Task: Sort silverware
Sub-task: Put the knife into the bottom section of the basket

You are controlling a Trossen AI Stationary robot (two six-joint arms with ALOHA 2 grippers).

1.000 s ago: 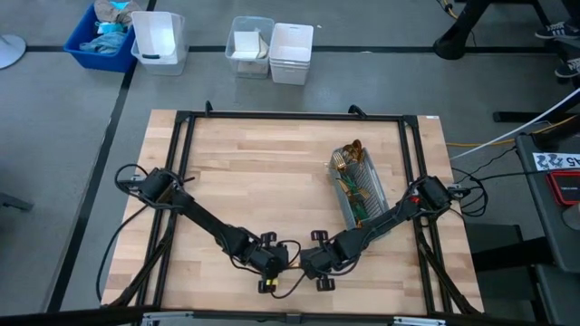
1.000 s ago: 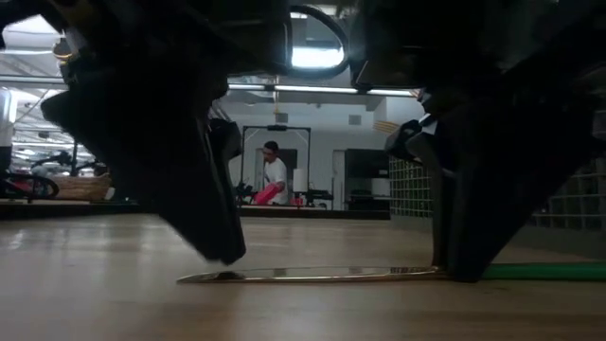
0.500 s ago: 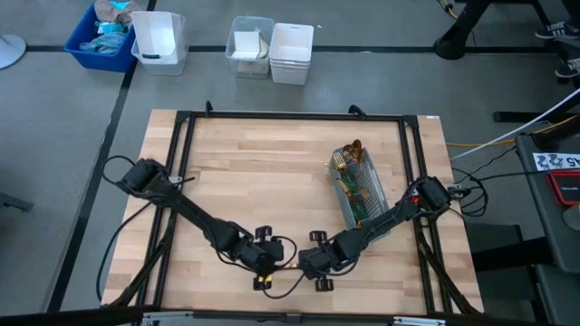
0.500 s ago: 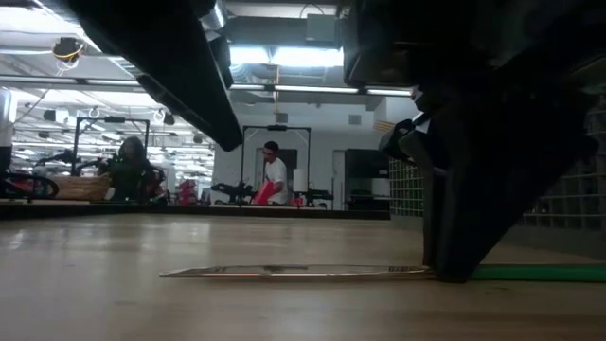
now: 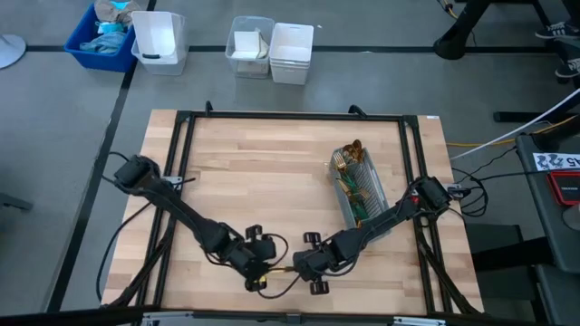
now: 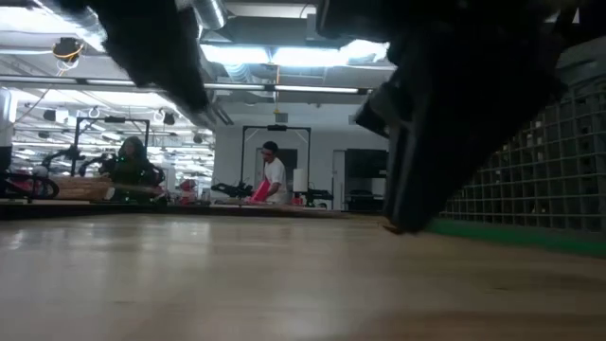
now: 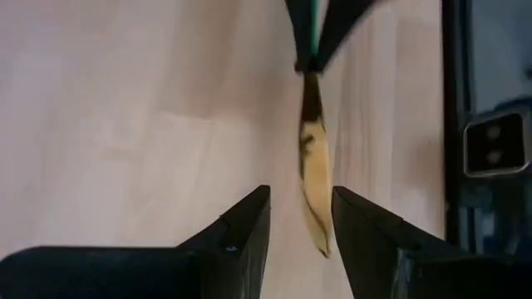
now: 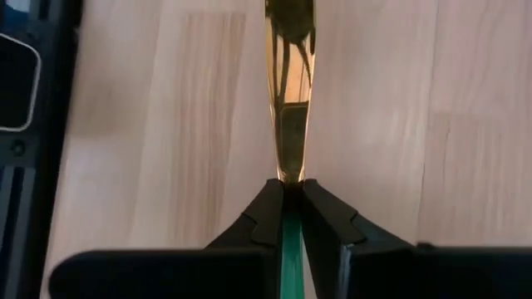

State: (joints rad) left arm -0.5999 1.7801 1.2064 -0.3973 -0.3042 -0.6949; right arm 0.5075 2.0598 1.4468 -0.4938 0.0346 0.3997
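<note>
A knife [image 8: 288, 91] with a gold blade and a teal-green handle is near the table's front edge, with my right gripper [image 8: 288, 195] shut on it. The high view shows my right gripper [image 5: 295, 266] facing my left gripper [image 5: 265, 272]. My left gripper [image 7: 301, 228] is open. In the left wrist view the knife's blade [image 7: 314, 178] shows beyond the gap between its fingers, and I cannot see any touch. More silverware lies in the grey mesh caddy [image 5: 361, 186] at the table's right. My right gripper pinches the knife between its two fingers where the teal handle meets the gold blade [image 8: 288, 184]. The fingers slant down from the table's right and lie along the knife. The blade sticks out beyond the fingertips. In the low view the knife is clear of the table.
The caddy [image 6: 530, 180] stands close behind my right arm. A black frame [image 5: 290, 116] runs round the table's edges. Bins [image 5: 272, 50] stand on the floor beyond the far edge. A person [image 6: 276, 180] is far off in the room behind.
My left gripper has risen from the blade's tip, staying open. My right gripper has gone up and a little left with the knife. The knife lay flat on the table and is now lifted off it.
</note>
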